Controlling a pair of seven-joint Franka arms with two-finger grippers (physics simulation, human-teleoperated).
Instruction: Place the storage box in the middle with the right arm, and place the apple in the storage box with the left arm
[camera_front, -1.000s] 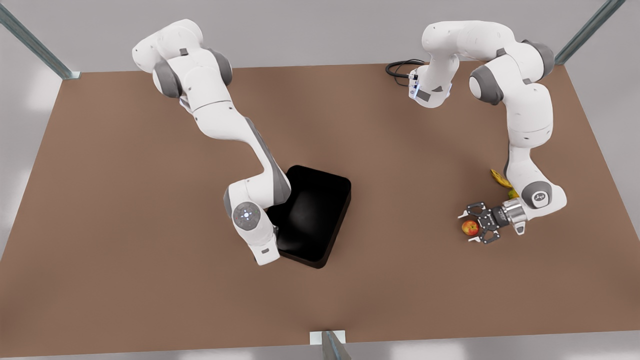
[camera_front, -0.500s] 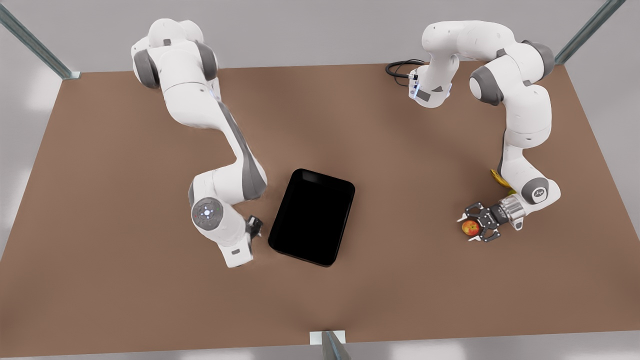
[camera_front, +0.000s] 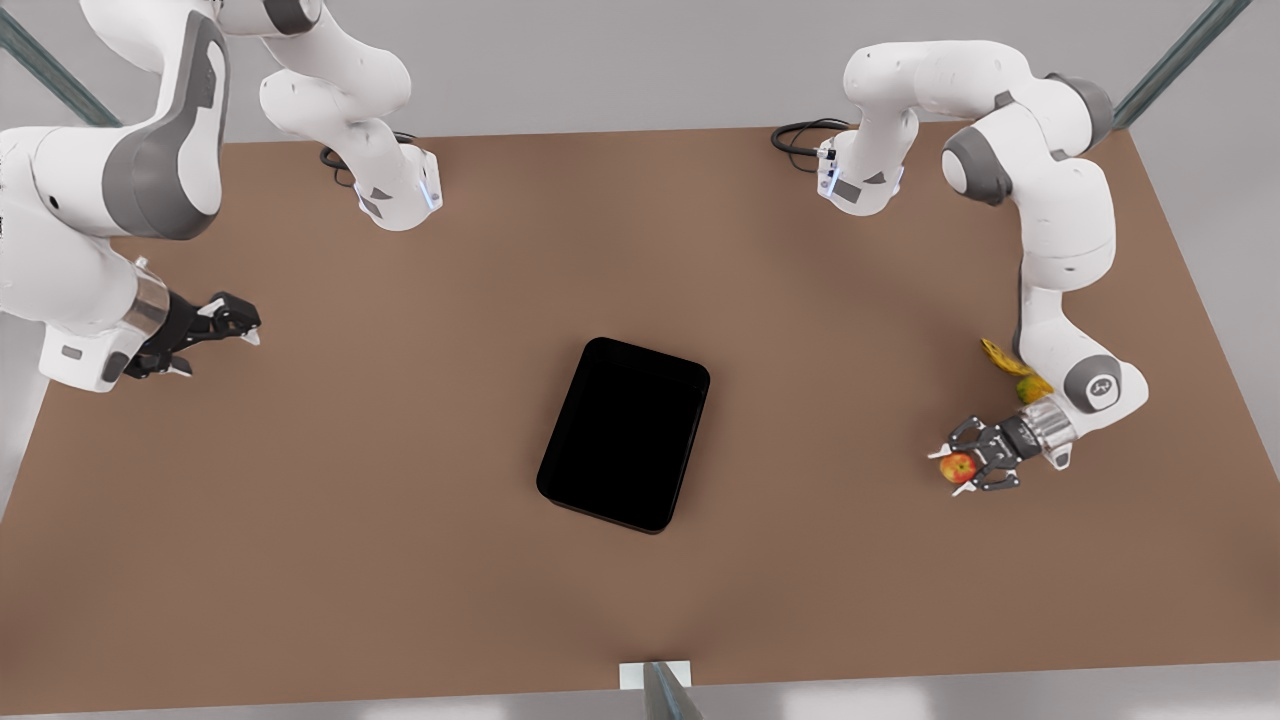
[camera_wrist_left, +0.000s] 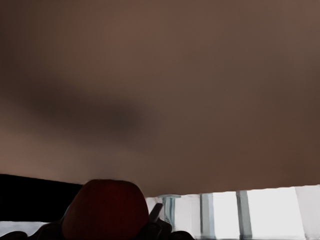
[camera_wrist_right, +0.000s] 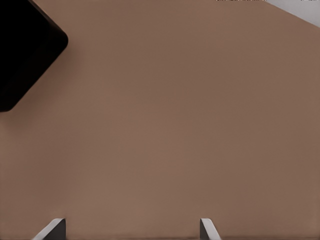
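Claw check first, working across the front view from its left. My right claw (camera_front: 215, 335) hangs over bare brown counter (camera_front: 400, 560) near the front view's left edge, fingers spread with nothing between them, well apart from everything. That arm has swung away from the box.

In the middle sits the matt-black rectangular storage box with rounded corners (camera_front: 624, 433), flat on the counter and turned a bit askew. I'd guess it's stiff and light, with low walls that make an easy drop target. There's open counter all around it.

Over at the front view's right, my left claw (camera_front: 962, 467) is pinching the small round red apple with a yellowish patch (camera_front: 959, 466); the left wrist view shows the apple (camera_wrist_left: 106, 207) sitting between the fingers. It's firm, smooth and round, so I reckon it could roll out of a loose pinch; holding across the widest part looks right. A small yellow banana (camera_front: 998, 356) and a green-and-orange round fruit (camera_front: 1030, 387) lie just behind that wrist, so I'd swing away from them. The path to the box looks clear.
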